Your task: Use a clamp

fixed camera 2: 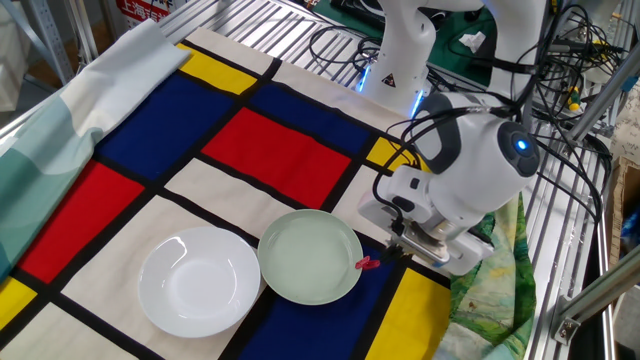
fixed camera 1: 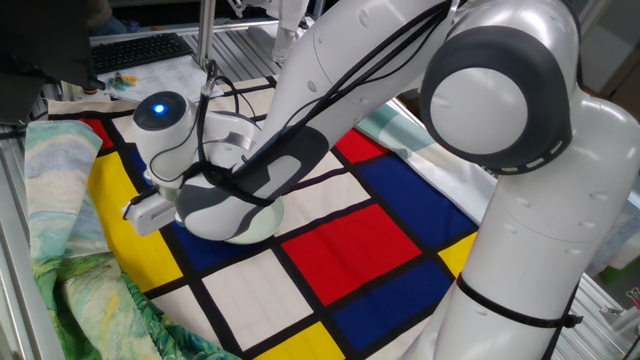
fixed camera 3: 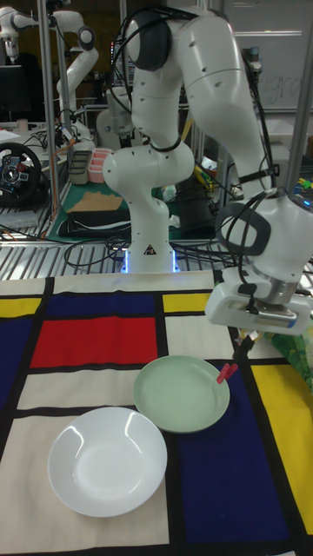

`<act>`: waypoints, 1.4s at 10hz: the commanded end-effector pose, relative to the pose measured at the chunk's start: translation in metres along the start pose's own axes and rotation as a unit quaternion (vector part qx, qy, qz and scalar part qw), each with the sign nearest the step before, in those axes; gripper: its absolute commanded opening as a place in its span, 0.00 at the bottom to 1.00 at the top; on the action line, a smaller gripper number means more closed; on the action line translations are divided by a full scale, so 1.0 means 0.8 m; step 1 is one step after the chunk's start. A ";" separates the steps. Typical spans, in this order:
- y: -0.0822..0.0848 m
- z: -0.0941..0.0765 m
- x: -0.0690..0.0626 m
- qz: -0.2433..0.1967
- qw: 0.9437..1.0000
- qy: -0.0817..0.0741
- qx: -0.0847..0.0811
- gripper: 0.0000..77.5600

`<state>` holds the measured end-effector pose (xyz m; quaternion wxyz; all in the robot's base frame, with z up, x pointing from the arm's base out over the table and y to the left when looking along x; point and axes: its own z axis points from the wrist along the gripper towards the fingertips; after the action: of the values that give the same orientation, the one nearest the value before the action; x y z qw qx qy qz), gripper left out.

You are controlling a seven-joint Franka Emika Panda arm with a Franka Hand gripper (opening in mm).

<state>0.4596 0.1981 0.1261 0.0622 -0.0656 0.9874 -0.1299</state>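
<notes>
The clamp (fixed camera 2: 367, 264), a tiny red-pink clip, sits at the right rim of the pale green bowl (fixed camera 2: 310, 258). In the tall fixed view the clamp (fixed camera 3: 227, 373) lies over the same bowl's (fixed camera 3: 178, 393) upper right rim. My gripper (fixed camera 2: 390, 252) reaches down from the right, its black fingers closed together just short of the clamp's outer end. From the tall view, the gripper (fixed camera 3: 239, 352) slants down-left toward the clip. In the first fixed view the arm hides the clamp, and only part of the green bowl (fixed camera 1: 255, 215) shows.
A white bowl (fixed camera 2: 198, 280) rests left of the green one, their rims nearly touching. A crumpled green-yellow cloth (fixed camera 2: 490, 280) lies just right of the gripper at the table edge. Cables (fixed camera 2: 340, 50) and the robot base stand at the back.
</notes>
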 end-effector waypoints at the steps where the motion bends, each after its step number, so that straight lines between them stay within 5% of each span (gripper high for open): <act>1: -0.002 0.001 -0.002 0.002 1.000 -0.006 0.007 0.00; 14: -0.005 -0.002 -0.001 -0.001 1.000 -0.005 0.014 0.00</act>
<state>0.4596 0.1948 0.1278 0.0664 -0.0651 0.9854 -0.1428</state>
